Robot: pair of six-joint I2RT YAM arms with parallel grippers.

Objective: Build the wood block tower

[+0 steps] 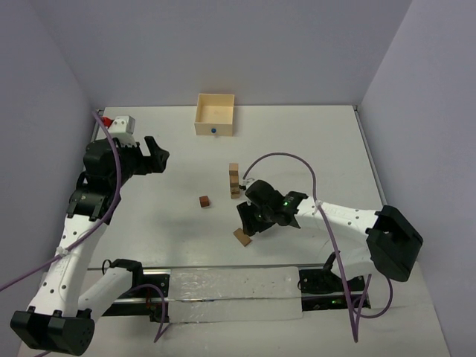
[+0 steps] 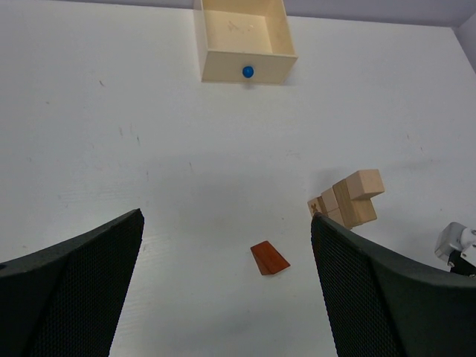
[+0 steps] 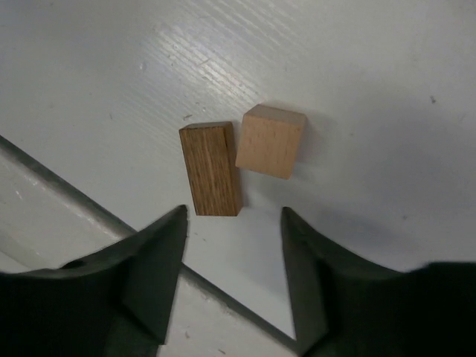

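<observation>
Looking down from the overhead camera: shows a narrow tower [image 1: 233,181] of small wood blocks, upright near the middle of the white table [image 1: 312,149], several blocks tall and one block wide. Judged partly built, not finished. Shows a reddish-brown block [image 1: 204,201] lying loose to the left of the tower, apart from it. Shows a tan block [image 1: 242,237] lying nearer the arms, just beside the right claw [image 1: 245,222], hanging low over the table on the near side of the tower. Places the left claw [image 1: 160,151] well off to the left, raised, spread wide, empty. Shows a pale square box [image 1: 215,114] with a blue dot at the far edge, no part of the stack.

Switching to the left wrist camera: frames the table between two dark fingers [image 2: 74,290] standing far apart, nothing between them. Shows the reddish-brown block [image 2: 269,258] alone on bare table, the tower [image 2: 349,199] off to the right beyond one fingertip, the box [image 2: 244,41] at the top.

Switching to the right wrist camera: shows the right claw [image 3: 234,212] partly apart and gripping nothing. Shows a dark brown brick [image 3: 210,169] and, likely, that same tan block [image 3: 271,140] lying flat on the table just beyond the fingertips, close beside each other; cannot tell whether touching.

Leaves at least three loose blocks to lift onto the tower, judging from these views.
</observation>
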